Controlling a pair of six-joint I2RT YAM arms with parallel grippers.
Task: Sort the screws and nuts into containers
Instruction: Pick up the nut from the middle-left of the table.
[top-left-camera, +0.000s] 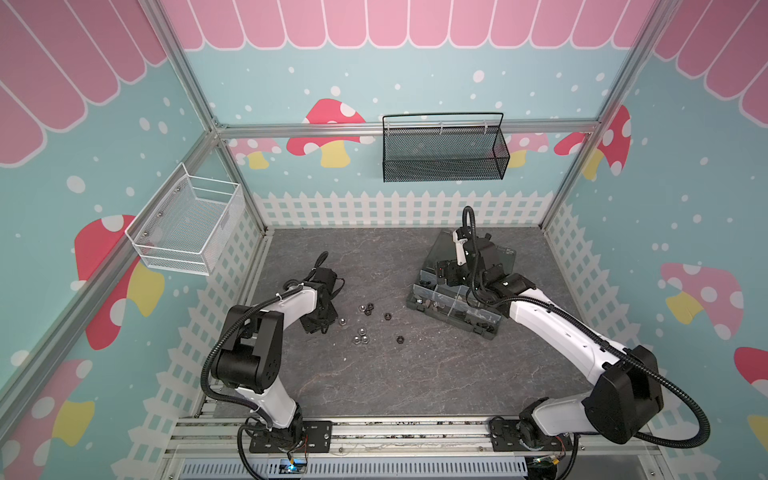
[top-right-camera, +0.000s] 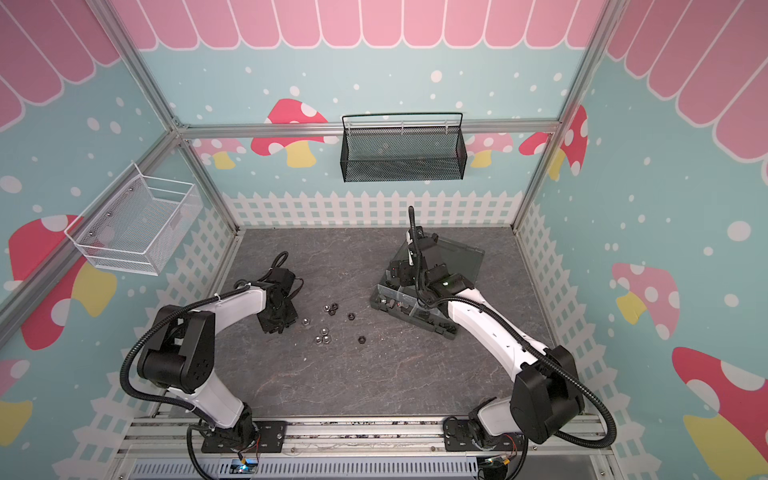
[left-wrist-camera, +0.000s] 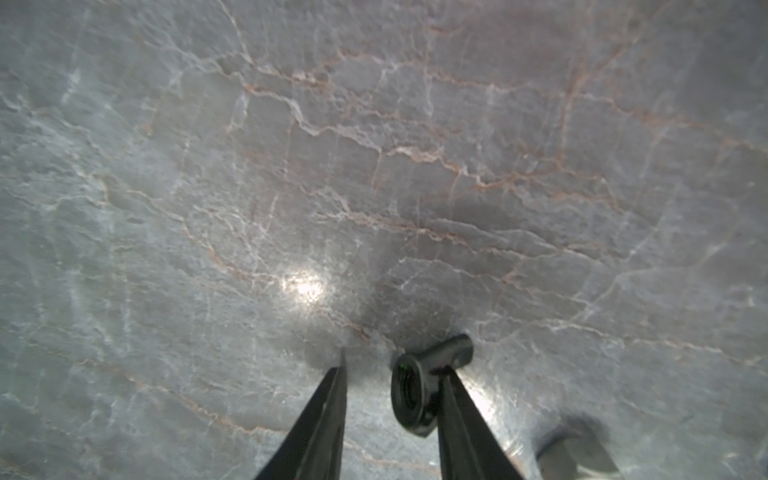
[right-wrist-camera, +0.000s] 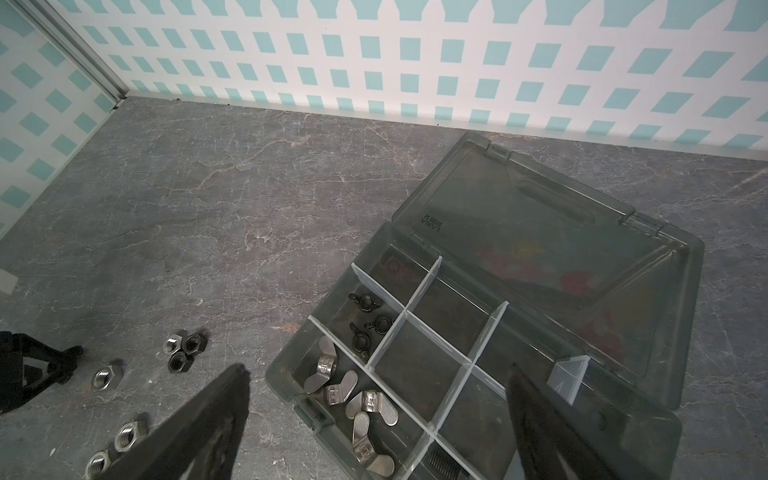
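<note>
On the tabletop (top-left-camera: 374, 382): loose hex nuts (top-left-camera: 365, 309), silver and black, lie between the arms.
Left gripper (left-wrist-camera: 395, 362): narrowly parted; a black wing nut (left-wrist-camera: 411, 395) touches one finger, with a gap to the other.
Right gripper (right-wrist-camera: 376, 370): spread wide above the open-lidded organizer box (right-wrist-camera: 282, 378).
Box cells: black wing nuts (right-wrist-camera: 365, 324) in one, silver wing nuts (right-wrist-camera: 357, 399) in the neighbouring one.

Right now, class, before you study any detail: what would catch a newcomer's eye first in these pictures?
Loose nuts lie scattered in the middle of the table. To the right stands the open organizer box, silver wing nuts in one cell, with the right gripper open above it. The left gripper has a small black threaded piece against one finger.
</note>
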